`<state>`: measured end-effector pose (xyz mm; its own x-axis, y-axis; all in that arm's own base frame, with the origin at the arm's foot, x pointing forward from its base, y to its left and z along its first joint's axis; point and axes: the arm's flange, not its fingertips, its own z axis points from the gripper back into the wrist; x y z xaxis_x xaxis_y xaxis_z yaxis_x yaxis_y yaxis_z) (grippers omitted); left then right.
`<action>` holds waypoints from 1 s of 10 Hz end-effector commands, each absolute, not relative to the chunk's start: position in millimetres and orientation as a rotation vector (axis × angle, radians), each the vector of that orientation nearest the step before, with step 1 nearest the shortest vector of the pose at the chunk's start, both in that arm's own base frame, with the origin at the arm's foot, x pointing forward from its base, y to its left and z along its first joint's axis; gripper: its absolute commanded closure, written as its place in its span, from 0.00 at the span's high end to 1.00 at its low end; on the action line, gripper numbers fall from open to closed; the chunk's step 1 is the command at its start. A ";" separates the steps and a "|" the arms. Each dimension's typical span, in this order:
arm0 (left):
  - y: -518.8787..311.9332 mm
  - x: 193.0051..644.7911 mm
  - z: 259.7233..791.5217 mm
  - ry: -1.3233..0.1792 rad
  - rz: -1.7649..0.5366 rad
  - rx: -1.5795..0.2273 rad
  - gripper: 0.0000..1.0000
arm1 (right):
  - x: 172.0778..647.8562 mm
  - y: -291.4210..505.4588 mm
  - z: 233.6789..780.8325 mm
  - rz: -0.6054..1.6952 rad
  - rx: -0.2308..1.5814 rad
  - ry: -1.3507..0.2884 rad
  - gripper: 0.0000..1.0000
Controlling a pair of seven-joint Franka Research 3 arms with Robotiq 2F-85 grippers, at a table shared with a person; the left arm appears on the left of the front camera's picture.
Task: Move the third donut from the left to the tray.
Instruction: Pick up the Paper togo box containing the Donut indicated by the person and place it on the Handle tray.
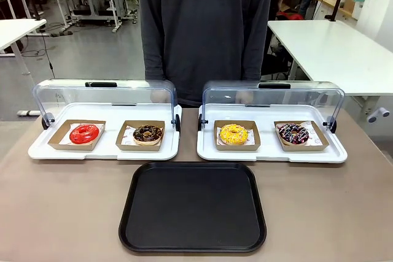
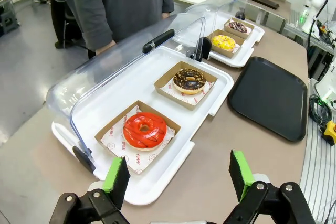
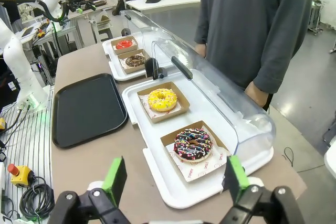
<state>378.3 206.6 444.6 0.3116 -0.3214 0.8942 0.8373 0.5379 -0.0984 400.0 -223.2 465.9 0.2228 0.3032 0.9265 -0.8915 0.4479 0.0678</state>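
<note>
The yellow-iced donut [image 1: 234,134] with sprinkles rests in its brown cardboard holder on the right white tray [image 1: 270,151], under a raised clear lid; the same yellow donut [image 3: 162,99] lies ahead of my right gripper and, small, as the yellow donut [image 2: 223,42] far from my left one. The black tray [image 1: 193,207] lies bare at the table's front middle, seen again as the black tray [image 2: 269,96] and the black tray [image 3: 86,108]. My left gripper [image 2: 178,174] is open above the table edge near the red donut. My right gripper [image 3: 175,178] is open near the sprinkled chocolate donut.
A red donut [image 1: 84,133] and a chocolate donut [image 1: 147,133] sit on the left white tray [image 1: 104,150]. A chocolate donut with sprinkles [image 1: 293,133] sits right of the yellow one. Both domed lids stand open. A person [image 1: 206,29] stands behind the trays.
</note>
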 end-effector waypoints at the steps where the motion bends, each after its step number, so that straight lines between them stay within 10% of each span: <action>1: 207.1 379.5 446.8 -0.973 -0.845 -0.639 1.00 | 399.1 -223.2 466.5 0.936 0.708 -1.031 1.00; 10: 207.1 379.5 446.8 -0.973 -0.845 -0.639 1.00 | 399.1 -223.2 466.5 0.936 0.708 -1.031 1.00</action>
